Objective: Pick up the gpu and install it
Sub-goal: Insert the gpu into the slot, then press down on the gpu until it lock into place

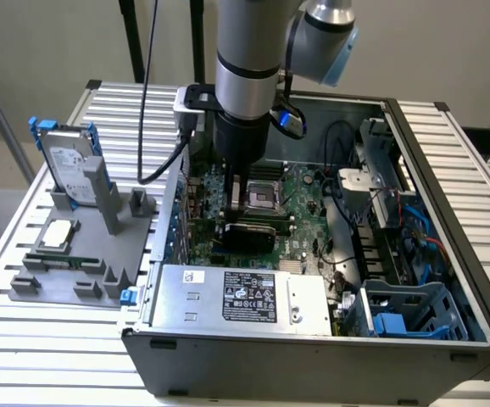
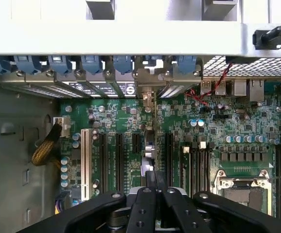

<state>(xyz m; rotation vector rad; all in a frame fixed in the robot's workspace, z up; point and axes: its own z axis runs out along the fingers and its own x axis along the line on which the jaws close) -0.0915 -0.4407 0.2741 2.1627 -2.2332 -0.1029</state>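
Note:
Inside the open computer case (image 1: 448,195), my gripper (image 1: 232,222) reaches down over the green motherboard (image 1: 300,191). It is shut on the top edge of the gpu (image 1: 250,234), a black card standing upright on the board next to the CPU socket (image 1: 266,197). In the wrist view the gpu (image 2: 149,148) appears edge-on as a thin strip among the expansion slots. That strip runs from my gripper (image 2: 155,178) to the silver bracket (image 2: 147,94) at the case's rear wall. The black fingers (image 2: 141,204) press together on the card.
A silver power supply (image 1: 236,297) sits in front of the board, and a blue drive cage (image 1: 406,318) stands on the exterior view's right. Outside the case, a grey fixture (image 1: 25,284) holds a hard drive in a blue frame (image 1: 69,170), a CPU (image 1: 58,233) and memory sticks (image 1: 54,261).

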